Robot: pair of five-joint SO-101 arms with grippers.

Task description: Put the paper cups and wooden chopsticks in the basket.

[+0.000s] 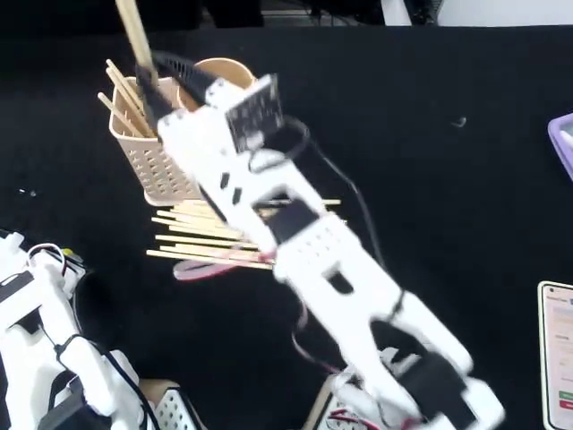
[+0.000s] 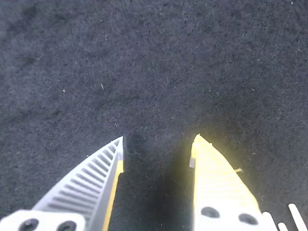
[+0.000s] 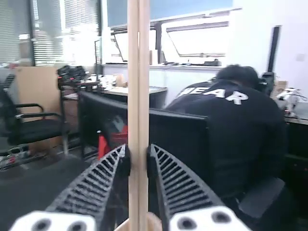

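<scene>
A beige perforated basket (image 1: 159, 168) stands at the back left and holds several wooden chopsticks (image 1: 121, 100) and a paper cup (image 1: 224, 72). My right gripper (image 1: 150, 88) hovers over the basket, shut on two wooden chopsticks (image 1: 134, 31) that point straight up. The right wrist view has those chopsticks (image 3: 138, 86) clamped between the fingers of the right gripper (image 3: 138, 153). More chopsticks (image 1: 210, 235) lie in a loose pile on the black cloth in front of the basket, partly under the right arm. My left gripper (image 2: 159, 142) is open just above bare cloth, at the front left.
The left arm (image 1: 40, 349) sits low at the front left corner. A perforated white object (image 1: 175, 408) pokes in at the front edge. A phone (image 1: 557, 349) lies at the right edge, and a purple item (image 1: 564, 134) farther back.
</scene>
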